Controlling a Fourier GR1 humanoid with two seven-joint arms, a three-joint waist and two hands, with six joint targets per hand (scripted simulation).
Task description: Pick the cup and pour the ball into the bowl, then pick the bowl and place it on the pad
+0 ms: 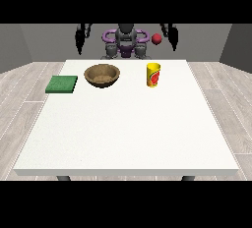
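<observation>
From my remote station, reading near to far: the nearest stretch of the white bench (128, 138) carries nothing I need to handle; the working objects sit in a row toward its far edge. Taking the bench centre as the clock hub with twelve toward the robot, the green pad (62, 84) lies at about ten o'clock, the wooden bowl (102, 75) at about eleven, and the yellow cup (153, 74) at about one. The cup stands upright, its long axis vertical, mouth up, with a red mark on its near face; bowl and cup are apart, with bare bench between them, and the pad sits just beside the bowl on the side away from the cup. A red ball (156, 38) shows above and behind the cup, near the far hand, not visibly inside the cup. Farthest back, the hand at the view's right (171, 36) hangs raised beyond the bench's far edge, almost directly at twelve o'clock from the cup; the hand at the view's left (80, 39) hangs likewise, beyond the bowl and pad. I cannot tell how either hand is set, or whether either holds anything. I judge the hand at the view's right the nearer to the cup, so a reach for the cup would go from it toward six o'clock and down, meeting the cup's side.
</observation>
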